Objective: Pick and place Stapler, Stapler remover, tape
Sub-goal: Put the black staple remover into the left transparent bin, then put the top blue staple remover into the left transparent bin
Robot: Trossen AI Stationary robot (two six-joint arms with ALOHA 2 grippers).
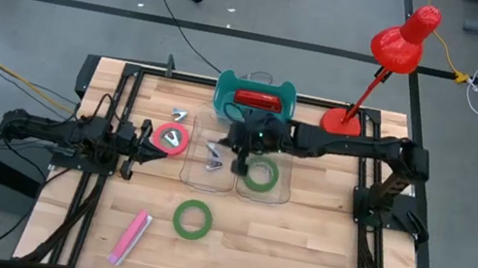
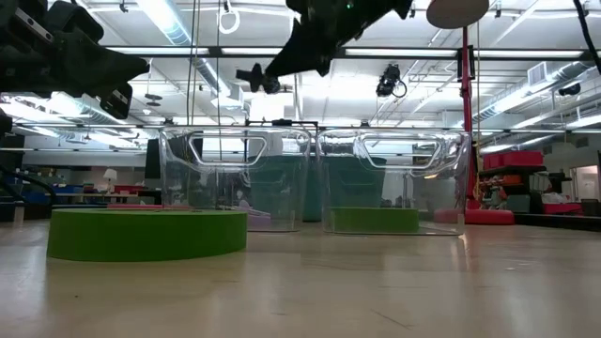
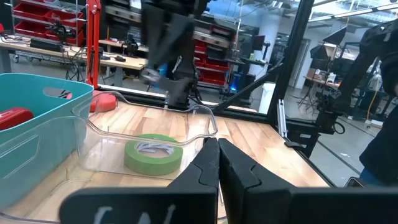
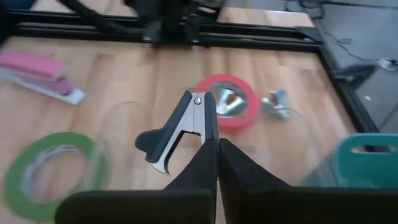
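Waiting at the worktop's (image 1: 297,253) left, the left hand (image 1: 131,148) has its fingers together, empty, beside the red-pink tape roll (image 1: 172,138). The right hand (image 1: 237,158) is clamped on a black stapler remover (image 4: 180,129) above the left clear bin (image 1: 209,163). It should centre over that bin before releasing. The bin walls crowd it; open room lies nearer, by the loose green tape roll (image 1: 192,220).

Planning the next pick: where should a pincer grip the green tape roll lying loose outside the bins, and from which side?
Probably from straight above. The green tape roll lies flat on the table with its centre open, so drop one finger into the hole and one outside, pinching the band.
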